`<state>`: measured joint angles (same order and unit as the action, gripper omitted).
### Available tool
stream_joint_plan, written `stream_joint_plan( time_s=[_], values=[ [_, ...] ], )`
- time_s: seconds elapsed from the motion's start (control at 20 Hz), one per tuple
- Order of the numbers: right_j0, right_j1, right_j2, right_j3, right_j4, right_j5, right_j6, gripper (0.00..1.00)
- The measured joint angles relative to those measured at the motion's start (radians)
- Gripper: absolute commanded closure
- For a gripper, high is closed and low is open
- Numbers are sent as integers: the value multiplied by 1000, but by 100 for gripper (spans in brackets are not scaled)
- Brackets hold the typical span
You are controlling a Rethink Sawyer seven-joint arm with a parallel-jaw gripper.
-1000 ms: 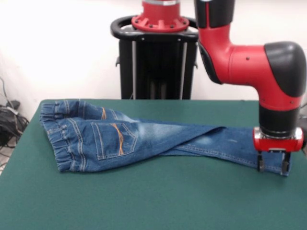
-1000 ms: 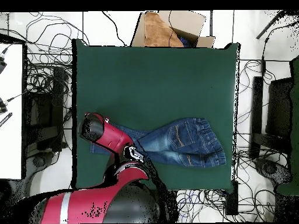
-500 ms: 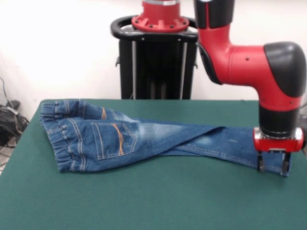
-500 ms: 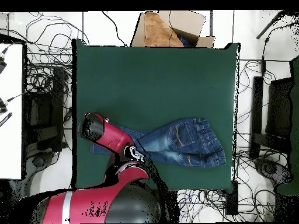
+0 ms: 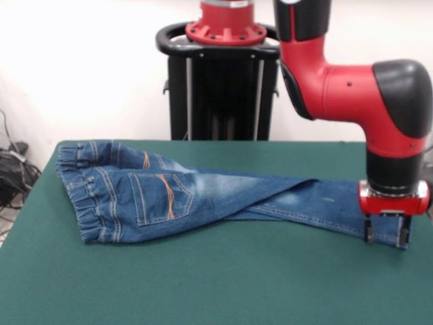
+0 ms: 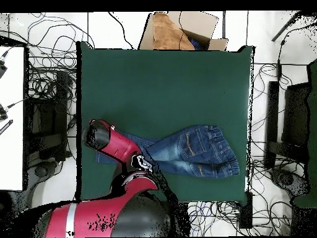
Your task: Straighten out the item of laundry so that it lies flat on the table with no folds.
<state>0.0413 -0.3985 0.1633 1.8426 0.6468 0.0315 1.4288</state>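
The item of laundry (image 5: 169, 193), a small pair of blue jeans, lies on the green table (image 5: 203, 284) with its gathered waistband at the left. The legs run right, one crossed over the other in a long fold. At the far end of the legs my gripper (image 5: 386, 237) stands low and open, its fingers (image 5: 369, 230) apart on either side of the leg hem. From overhead, the jeans (image 6: 192, 150) lie near the table's (image 6: 161, 80) lower edge. The red arm (image 6: 114, 142) covers the leg ends and hides the gripper.
A cardboard box (image 6: 179, 31) sits beyond the table's upper edge in the overhead view. Cables (image 6: 43, 80) and dark equipment lie on the floor at both sides. The gripper stands close to the table's side edge (image 6: 80, 142).
The gripper has crept a hair to the right in the front view. The jeans look the same.
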Motion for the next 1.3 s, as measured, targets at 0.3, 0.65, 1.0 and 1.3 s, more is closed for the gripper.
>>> stream_joint_plan(
  time_s=[0.3, 0.65, 1.0, 1.3],
  values=[
    [48, -22, -49, 1, -1, 14, 0, 0],
    [144, -75, -166, -2, -2, 135, 0, 0],
    [175, -124, -239, -3, -2, 198, 0, 0],
    [74, -144, -169, 10, -4, 143, 0, 0]
  ],
)
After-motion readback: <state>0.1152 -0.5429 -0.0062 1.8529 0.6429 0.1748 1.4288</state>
